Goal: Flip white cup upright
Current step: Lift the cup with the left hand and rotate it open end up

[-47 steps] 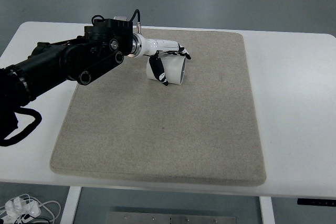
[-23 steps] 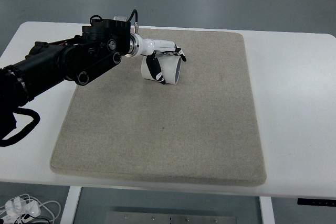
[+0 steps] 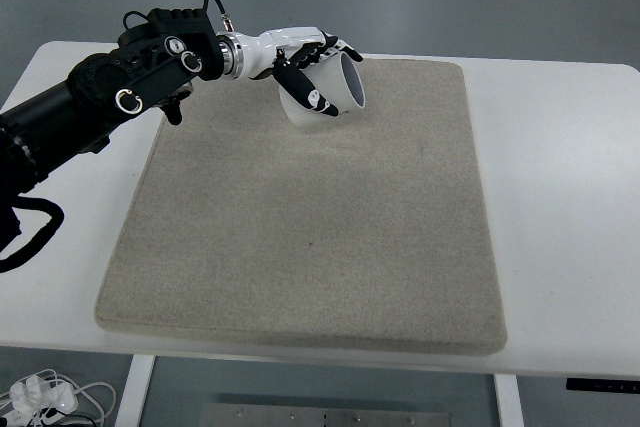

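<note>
Step in hand, as I judge it, is the turning itself: the left hand (image 3: 310, 72) has the white cup (image 3: 328, 90) wrapped in its fingers (image 3: 300, 84), thumb on the near side of the wall and the other fingertips over the far rim, and the cup appears raised clear of the mat, though from this steep view I cannot be sure of the gap. It sits over the far, left-of-centre part of the beige felt mat (image 3: 300, 237), which lies on the white table (image 3: 560, 197).

Cup mouth faces toward the right and partly toward the camera, so the cup is tilted, not yet upright. Next move, I think, calls for rolling the wrist further until the mouth points straight up, then lowering the base flat onto the mat before the fingers let go.

Cup is plain white, smooth-walled, short and wide, with a greyish shaded interior and no handle visible. Right arm does not show.
</note>
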Action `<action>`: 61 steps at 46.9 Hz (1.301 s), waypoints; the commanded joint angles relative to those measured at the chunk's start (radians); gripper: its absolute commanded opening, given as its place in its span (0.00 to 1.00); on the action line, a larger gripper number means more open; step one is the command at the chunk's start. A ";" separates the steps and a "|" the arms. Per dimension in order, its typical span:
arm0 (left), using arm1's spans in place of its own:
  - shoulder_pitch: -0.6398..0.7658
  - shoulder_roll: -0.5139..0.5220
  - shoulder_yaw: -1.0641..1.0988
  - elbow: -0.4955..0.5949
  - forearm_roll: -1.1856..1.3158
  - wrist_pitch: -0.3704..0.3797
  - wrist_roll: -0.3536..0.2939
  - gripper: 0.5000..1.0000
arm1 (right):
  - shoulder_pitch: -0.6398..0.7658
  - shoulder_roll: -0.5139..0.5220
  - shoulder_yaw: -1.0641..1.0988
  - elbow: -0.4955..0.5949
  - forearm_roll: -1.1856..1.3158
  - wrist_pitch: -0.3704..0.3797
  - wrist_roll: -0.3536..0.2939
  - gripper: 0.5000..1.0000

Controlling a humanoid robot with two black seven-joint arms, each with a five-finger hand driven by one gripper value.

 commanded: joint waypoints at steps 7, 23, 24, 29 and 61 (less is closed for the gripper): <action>0.019 0.043 -0.001 0.014 -0.256 -0.033 -0.069 0.00 | 0.000 0.000 0.001 0.000 0.000 0.000 0.000 0.90; 0.154 0.079 -0.101 0.046 -0.374 -0.111 -0.256 0.00 | 0.000 0.000 0.000 0.000 0.000 0.000 0.000 0.90; 0.163 0.079 -0.110 0.046 -0.374 -0.113 -0.265 0.00 | 0.000 0.000 0.001 0.000 0.000 0.000 0.000 0.90; 0.209 0.079 -0.138 0.046 -0.374 -0.128 -0.327 0.00 | 0.000 0.000 0.000 0.000 0.000 0.000 0.000 0.90; 0.298 0.037 -0.138 0.131 -0.365 -0.107 -0.465 0.00 | 0.000 0.000 0.000 0.000 0.000 0.000 0.000 0.90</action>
